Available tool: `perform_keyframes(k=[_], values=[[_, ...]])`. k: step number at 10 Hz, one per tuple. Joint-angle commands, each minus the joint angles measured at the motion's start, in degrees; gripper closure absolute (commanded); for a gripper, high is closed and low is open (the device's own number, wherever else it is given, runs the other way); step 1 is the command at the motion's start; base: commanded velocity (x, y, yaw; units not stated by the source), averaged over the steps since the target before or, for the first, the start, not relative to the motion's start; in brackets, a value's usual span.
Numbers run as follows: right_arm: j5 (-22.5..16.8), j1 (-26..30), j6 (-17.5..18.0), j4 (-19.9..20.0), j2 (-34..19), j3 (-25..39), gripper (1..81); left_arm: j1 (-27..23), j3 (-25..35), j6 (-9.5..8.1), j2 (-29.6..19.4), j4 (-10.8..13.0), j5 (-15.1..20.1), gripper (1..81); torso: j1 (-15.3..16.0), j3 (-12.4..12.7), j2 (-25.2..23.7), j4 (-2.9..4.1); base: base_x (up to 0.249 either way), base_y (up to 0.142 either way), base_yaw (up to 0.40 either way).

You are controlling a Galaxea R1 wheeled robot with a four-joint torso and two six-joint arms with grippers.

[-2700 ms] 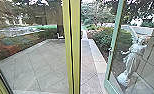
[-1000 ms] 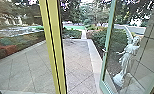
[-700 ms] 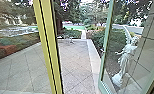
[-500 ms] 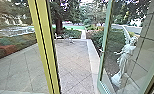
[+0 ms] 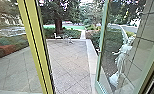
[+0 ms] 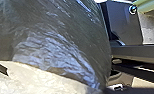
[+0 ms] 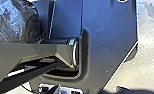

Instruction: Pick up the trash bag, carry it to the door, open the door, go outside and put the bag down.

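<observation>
A dark, shiny plastic trash bag (image 6: 60,50) shows large and close in the left wrist view, with a pale surface along its edge. Part of the same dark crinkled bag (image 7: 14,21) appears beside the robot's own dark plate in the right wrist view. The green-framed glass door (image 5: 101,53) stands swung outward at the right of the head view, and a yellow-green door post (image 5: 35,47) rises at the left. Between them is an open doorway onto the paved yard. How the fingers of either gripper stand cannot be made out.
Paving (image 5: 68,62) stretches ahead, bordered by a light kerb (image 5: 91,53). White chairs (image 5: 57,35) stand at its far end near a tree trunk (image 5: 58,25). A white statue (image 5: 121,61) is seen through the door's glass, and glass panes lie left of the post.
The camera has moved with the robot, so the doorway gap looks wider between post and door. More of the yard, including the chairs and tree trunk, has come into view.
</observation>
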Motion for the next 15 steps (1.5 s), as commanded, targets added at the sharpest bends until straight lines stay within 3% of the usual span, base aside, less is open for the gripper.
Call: perform_keyframes(k=[1,7,15], values=[[-3.1,2.6,0.2,0.2,0.3,0.3,1.0,-1.9,0.2,0.22,0.1,0.3,3.8,81.1,0.0,0.0,0.0,0.0,0.0,-0.112,0.0],[-3.1,2.7,0.2,0.2,0.4,0.4,1.0,-1.9,0.2,0.22,0.0,0.3,3.9,81.1,0.0,0.0,0.0,0.0,0.0,-0.1,0.0],[-3.1,2.8,0.2,0.2,0.5,0.5,1.0,-2.0,0.2,0.13,0.3,0.1,3.9,81.1,0.0,0.0,0.0,0.0,0.0,0.0,0.0]])
